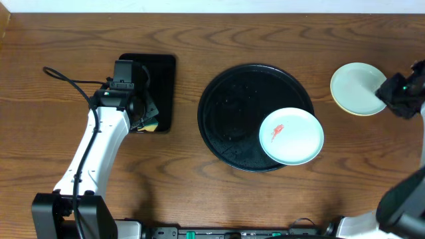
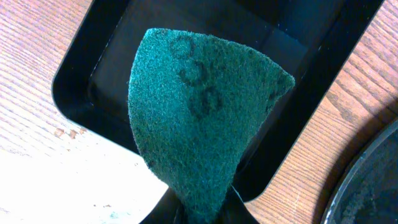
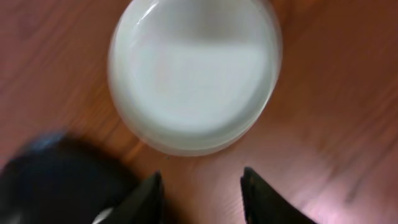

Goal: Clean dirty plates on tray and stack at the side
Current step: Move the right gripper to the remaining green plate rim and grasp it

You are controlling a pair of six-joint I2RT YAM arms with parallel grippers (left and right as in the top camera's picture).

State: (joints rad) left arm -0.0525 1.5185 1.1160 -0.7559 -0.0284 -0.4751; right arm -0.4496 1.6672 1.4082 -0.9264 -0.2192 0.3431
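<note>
Plates: red-smeared plate point(image 1: 291, 136) lies on round tray point(image 1: 229, 99), overhanging its right rim. Stack point(image 1: 357, 87), mint on yellow, sits near the wood-grain tabletop's point(image 1: 66, 33) far right corner. Right gripper point(image 3: 200, 179) is released beside the stack. Left gripper point(image 2: 202, 211) is clenched on green scouring pad point(image 2: 199, 112) over rectangular tray point(image 1: 163, 73).

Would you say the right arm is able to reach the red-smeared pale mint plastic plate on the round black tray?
Probably yes: the right gripper is open and empty, and nothing stands between it and the red-smeared mint plate.
</note>
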